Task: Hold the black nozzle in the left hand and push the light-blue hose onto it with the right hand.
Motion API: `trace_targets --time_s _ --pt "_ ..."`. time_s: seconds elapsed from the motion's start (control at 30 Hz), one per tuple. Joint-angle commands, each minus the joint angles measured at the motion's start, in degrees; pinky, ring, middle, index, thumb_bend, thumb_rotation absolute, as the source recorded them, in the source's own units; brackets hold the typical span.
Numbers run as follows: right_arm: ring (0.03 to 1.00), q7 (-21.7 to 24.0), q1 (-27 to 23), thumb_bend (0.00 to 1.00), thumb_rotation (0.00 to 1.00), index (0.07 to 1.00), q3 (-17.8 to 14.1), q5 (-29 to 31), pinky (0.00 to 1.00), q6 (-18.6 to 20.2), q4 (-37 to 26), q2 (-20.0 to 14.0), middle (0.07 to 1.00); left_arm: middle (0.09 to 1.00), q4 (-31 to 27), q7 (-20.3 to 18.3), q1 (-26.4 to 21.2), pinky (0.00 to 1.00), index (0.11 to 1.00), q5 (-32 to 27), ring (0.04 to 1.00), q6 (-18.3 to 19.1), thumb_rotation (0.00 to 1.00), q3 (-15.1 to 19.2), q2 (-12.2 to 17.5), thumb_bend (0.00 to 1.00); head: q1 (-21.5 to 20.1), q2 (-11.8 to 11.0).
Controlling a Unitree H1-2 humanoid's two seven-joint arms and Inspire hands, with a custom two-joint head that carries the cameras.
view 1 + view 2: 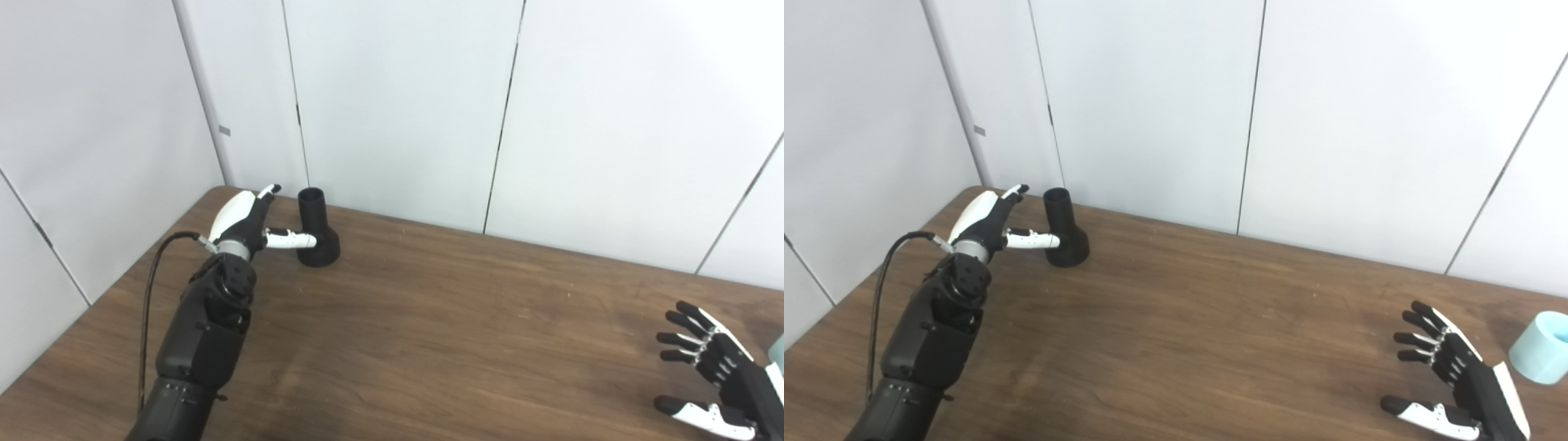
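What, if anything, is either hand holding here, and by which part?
Nothing is held. The left hand is open beside the upright black nozzle, thumb at its lower neck. The right hand is open, apart from the light-blue hose.

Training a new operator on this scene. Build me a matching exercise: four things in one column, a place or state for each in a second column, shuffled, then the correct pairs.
Column 1
1. black nozzle
2. light-blue hose
3. left hand
4. right hand

Column 2
A. open near the front right of the table, holding nothing
B. standing upright at the far left, near the wall
C. open beside the nozzle, thumb reaching toward it, not gripping it
D. at the right edge, just beyond the right hand

Pairs: 1-B, 2-D, 3-C, 4-A
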Motion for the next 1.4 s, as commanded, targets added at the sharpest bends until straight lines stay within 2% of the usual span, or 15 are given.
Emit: trace_targets --time_s 0.0,0.17,0.47,0.93,1.37 --pt "0.738 -0.18 3.55 0.93 0.32 0.866 0.44 -0.82 0.64 -0.43 1.77 0.29 0.843 0.907 -0.96 0.05 -2.87 0.99 0.883 -0.11 1.0 -0.19 0.34 0.11 1.24 0.94 0.02 0.06" --pt "0.738 0.2 3.59 0.93 0.32 0.864 0.41 -0.17 0.64 0.19 1.63 0.28 0.843 0.905 -0.44 -0.84 -3.0 1.0 0.878 -1.37 1.0 -0.19 0.33 -0.13 1.19 0.96 -0.1 0.15" --pt "0.738 0.52 4.06 0.94 0.33 0.863 -0.07 0.53 0.64 0.53 0.85 0.26 0.842 0.9 1.88 0.31 -3.39 1.0 0.856 -4.08 0.996 -0.19 0.3 -1.43 1.09 0.95 -0.81 -0.08" --pt "0.74 0.15 4.76 0.93 0.32 0.865 0.19 -0.52 0.64 0.51 -0.28 0.72 0.843 0.923 6.51 1.59 -4.67 1.0 0.82 -2.02 1.0 -0.18 0.29 -2.05 0.73 0.94 -1.72 0.14" --pt "0.744 -0.35 5.33 0.93 0.33 0.867 0.24 -1.51 0.65 1.3 -1.9 0.9 0.844 0.912 8.7 2.29 -6.11 1.0 0.828 -1.59 1.0 -0.19 0.28 -4.47 0.39 0.93 -2.95 0.61"
